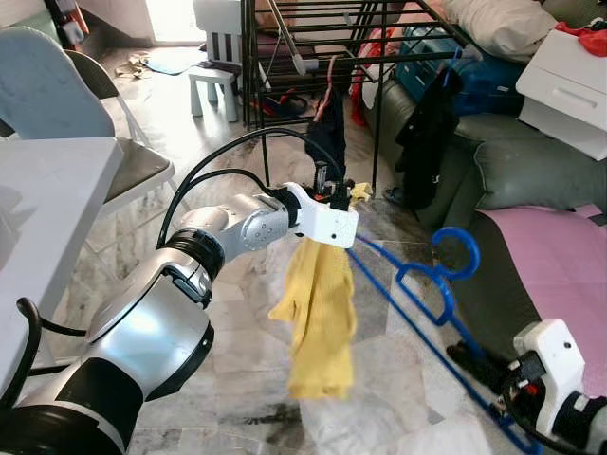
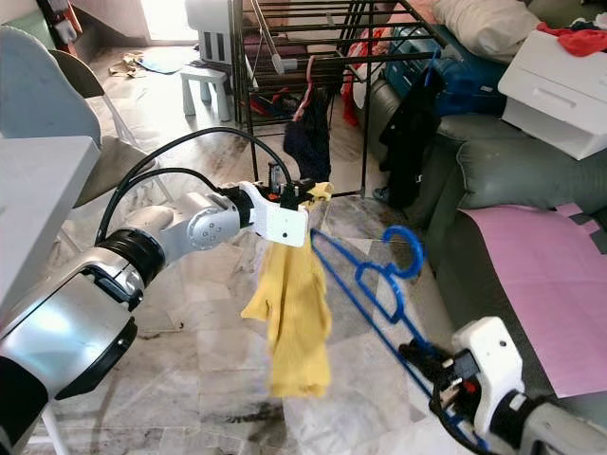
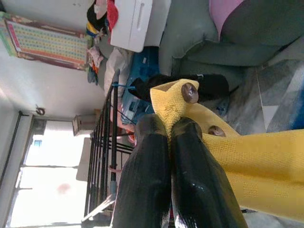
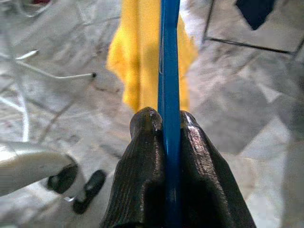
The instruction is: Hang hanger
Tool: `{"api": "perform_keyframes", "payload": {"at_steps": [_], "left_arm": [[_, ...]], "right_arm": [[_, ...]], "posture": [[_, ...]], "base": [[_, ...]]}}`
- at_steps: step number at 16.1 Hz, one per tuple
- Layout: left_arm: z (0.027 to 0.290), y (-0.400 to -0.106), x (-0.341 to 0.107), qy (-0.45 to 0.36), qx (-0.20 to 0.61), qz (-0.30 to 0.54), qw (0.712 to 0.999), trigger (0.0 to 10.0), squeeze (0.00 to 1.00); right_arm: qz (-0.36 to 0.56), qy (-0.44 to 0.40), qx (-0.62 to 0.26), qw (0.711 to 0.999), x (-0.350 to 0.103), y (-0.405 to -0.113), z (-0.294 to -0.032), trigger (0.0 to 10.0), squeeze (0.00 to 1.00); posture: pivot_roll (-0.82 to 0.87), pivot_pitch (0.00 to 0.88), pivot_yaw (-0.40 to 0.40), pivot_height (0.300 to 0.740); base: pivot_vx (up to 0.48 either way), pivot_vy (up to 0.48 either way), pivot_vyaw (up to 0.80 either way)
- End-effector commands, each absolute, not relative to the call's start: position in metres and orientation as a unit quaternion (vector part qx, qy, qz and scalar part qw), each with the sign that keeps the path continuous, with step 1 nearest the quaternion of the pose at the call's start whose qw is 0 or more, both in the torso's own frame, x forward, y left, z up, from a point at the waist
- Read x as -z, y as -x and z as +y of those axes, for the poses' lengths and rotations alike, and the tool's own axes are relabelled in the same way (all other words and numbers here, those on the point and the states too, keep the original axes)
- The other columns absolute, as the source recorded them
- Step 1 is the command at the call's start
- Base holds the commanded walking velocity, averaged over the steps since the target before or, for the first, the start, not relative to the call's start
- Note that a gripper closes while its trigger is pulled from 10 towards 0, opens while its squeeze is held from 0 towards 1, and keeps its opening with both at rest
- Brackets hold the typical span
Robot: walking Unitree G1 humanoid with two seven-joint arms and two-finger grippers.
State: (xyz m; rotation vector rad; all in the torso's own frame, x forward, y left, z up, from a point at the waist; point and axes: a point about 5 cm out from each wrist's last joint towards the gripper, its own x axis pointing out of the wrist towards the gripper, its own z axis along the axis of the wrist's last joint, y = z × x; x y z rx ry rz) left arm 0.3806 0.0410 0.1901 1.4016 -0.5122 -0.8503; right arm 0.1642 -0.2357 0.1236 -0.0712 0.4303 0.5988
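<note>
Nearest, our right gripper (image 4: 166,126) pinches the blue hanger (image 1: 432,303) by one shoulder arm, low on our right above the marble floor (image 1: 237,379); its hook curls up beside the grey sofa (image 1: 531,180). Further out, our left gripper (image 3: 170,128) is clamped on the top edge of the yellow garment (image 1: 318,318), which dangles against the hanger's arm. Beyond stands the black drying rack (image 1: 313,57).

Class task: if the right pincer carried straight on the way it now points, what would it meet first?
Probably the yellow garment hanging from the left pincer: the right pincer, shut on the blue hanger, points along it there. Depth is unclear.
</note>
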Motion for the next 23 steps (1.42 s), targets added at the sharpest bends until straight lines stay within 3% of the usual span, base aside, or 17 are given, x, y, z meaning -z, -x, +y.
{"api": "perform_keyframes", "payload": {"at_steps": [1,9,16,17,19,23], "left_arm": [[0.035,-0.382,-0.206,-0.622,0.368,-0.255,0.642,10.0,0.00],[0.045,-0.385,-0.202,-0.640,0.364,-0.234,0.635,10.0,0.00],[0.029,-0.373,-0.210,-0.575,0.401,-0.288,0.652,10.0,0.00],[0.020,-0.366,-0.221,-0.515,0.430,-0.312,0.673,10.0,0.00],[0.012,-0.358,-0.233,-0.459,0.455,-0.349,0.679,10.0,0.00],[0.012,-0.360,-0.231,-0.454,0.447,-0.343,0.690,10.0,0.00]], "right_arm": [[0.210,0.039,-0.314,0.925,-0.130,-0.160,-0.234,10.0,0.00],[0.242,0.059,-0.296,0.922,-0.140,-0.144,-0.258,10.0,0.00],[0.241,0.043,-0.301,0.922,-0.128,-0.150,-0.248,10.0,0.00],[0.236,0.043,-0.288,0.927,-0.122,-0.155,-0.248,10.0,0.00],[0.231,0.048,-0.261,0.936,-0.116,-0.162,-0.251,10.0,0.00],[0.227,0.060,-0.241,0.942,-0.111,-0.170,-0.252,10.0,0.00]], "posture": [[-0.05,0.000,-0.040,0.740],[-0.07,0.000,-0.030,0.740],[-0.06,0.000,-0.029,0.740],[-0.05,0.000,-0.032,0.740],[-0.05,0.000,-0.032,0.740],[-0.05,0.000,-0.031,0.740]], "base": [[0.000,0.000,0.00],[0.000,0.000,0.00],[0.000,0.000,0.00],[0.000,0.000,0.00],[0.000,0.000,0.00],[0.000,0.000,0.00]]}}
